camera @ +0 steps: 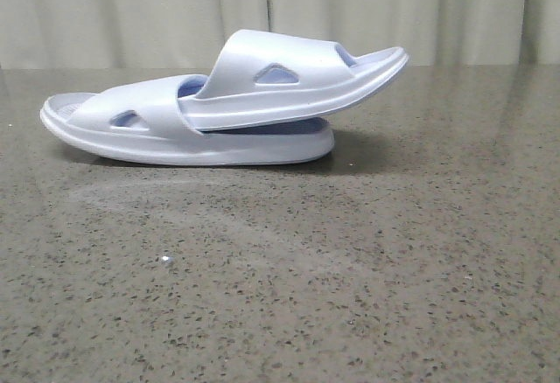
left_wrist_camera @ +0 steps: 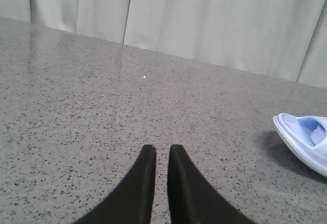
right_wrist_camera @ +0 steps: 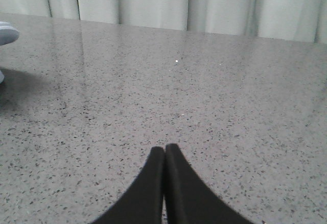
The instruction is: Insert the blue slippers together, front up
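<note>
The two blue slippers lie at the back of the table in the front view. The lower slipper rests flat on its sole. The upper slipper has one end pushed under the lower one's strap and tilts up to the right. One slipper end shows in the left wrist view, and a tip shows in the right wrist view. My left gripper is empty, nearly shut with a narrow gap, well away from the slippers. My right gripper is shut and empty. Neither gripper shows in the front view.
The speckled grey stone table stretches to a pale curtain behind it. Only the slippers show on the table.
</note>
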`<state>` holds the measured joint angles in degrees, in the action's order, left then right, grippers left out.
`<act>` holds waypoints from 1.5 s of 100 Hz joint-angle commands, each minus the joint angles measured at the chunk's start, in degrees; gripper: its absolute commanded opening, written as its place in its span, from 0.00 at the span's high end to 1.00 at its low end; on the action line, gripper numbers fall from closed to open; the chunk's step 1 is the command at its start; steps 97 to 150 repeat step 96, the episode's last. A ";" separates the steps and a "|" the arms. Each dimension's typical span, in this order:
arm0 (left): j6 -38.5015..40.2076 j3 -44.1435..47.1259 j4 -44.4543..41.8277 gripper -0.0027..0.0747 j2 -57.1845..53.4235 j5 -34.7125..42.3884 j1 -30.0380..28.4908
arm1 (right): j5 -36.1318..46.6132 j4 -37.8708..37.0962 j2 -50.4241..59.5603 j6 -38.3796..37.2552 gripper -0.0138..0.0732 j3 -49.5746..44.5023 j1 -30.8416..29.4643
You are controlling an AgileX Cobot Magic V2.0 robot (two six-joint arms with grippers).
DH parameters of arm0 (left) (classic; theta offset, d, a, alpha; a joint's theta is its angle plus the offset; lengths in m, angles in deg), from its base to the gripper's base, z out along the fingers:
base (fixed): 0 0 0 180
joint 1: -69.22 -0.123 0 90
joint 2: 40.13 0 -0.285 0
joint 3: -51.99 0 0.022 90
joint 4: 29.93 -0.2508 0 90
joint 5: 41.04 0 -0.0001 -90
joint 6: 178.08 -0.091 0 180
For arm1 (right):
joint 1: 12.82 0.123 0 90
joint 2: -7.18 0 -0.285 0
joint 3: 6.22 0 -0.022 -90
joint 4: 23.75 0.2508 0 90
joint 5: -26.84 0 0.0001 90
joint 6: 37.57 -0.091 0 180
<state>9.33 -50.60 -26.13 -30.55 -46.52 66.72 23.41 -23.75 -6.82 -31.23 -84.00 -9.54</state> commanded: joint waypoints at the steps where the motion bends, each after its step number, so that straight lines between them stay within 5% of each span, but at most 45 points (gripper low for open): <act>1: -0.43 0.45 -3.42 0.95 0.58 3.87 -0.10 | 4.38 -0.43 -0.50 0.02 0.93 -1.20 -0.29; 32: -14.59 0.45 -6.46 0.95 0.58 2.43 -0.10 | 4.38 -0.43 -0.50 0.02 0.93 -1.20 -0.29; 150: -14.58 0.45 -1.76 0.95 0.58 2.43 -0.10 | 4.38 -0.43 -0.50 0.02 0.93 -1.20 -0.29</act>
